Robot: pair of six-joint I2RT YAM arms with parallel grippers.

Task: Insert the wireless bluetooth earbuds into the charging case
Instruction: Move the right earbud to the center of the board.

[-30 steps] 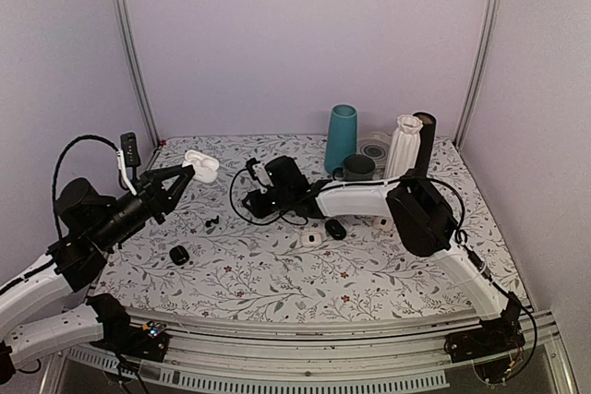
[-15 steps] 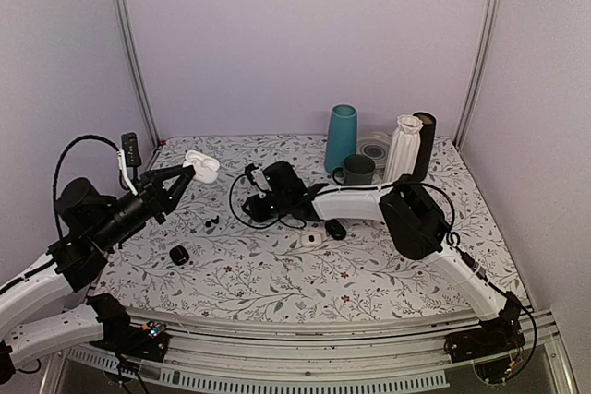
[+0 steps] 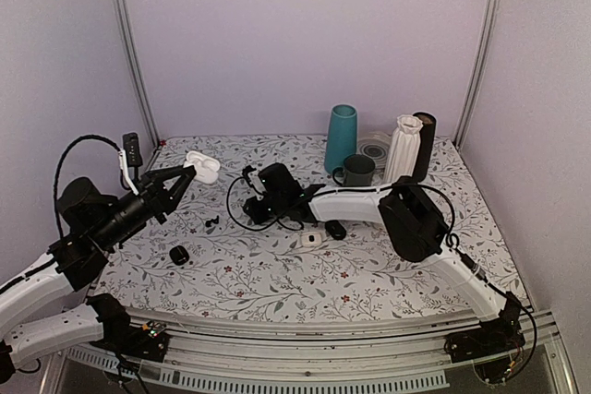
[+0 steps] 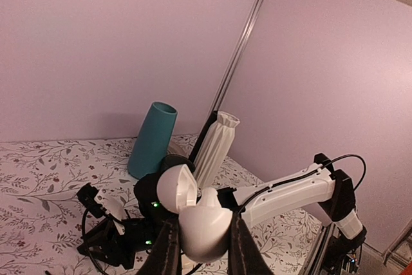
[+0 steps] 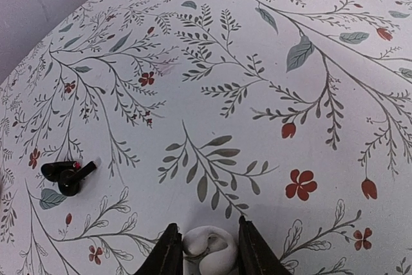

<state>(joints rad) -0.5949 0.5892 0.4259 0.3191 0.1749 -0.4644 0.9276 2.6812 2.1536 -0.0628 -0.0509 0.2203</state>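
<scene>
My left gripper (image 3: 187,175) is shut on an open white charging case (image 3: 201,166) and holds it in the air over the table's left; in the left wrist view the case (image 4: 201,222) sits between the fingers with its lid tipped up. My right gripper (image 3: 250,175) is just right of it, closing on a small white earbud (image 5: 207,249) low over the floral cloth. Two tiny dark earbuds (image 5: 64,173) lie together on the cloth ahead and left of the right gripper; they also show in the top view (image 3: 211,221).
A black round case (image 3: 178,254) lies front left. A small white case (image 3: 311,238) and a black oval case (image 3: 335,229) lie mid-table under the right arm. A teal vase (image 3: 341,138), dark mug (image 3: 358,168), white ribbed vase (image 3: 403,147) and black cylinder (image 3: 425,140) stand at the back.
My right gripper has moved a little down, toward the cloth. The left arm and case have not moved.
</scene>
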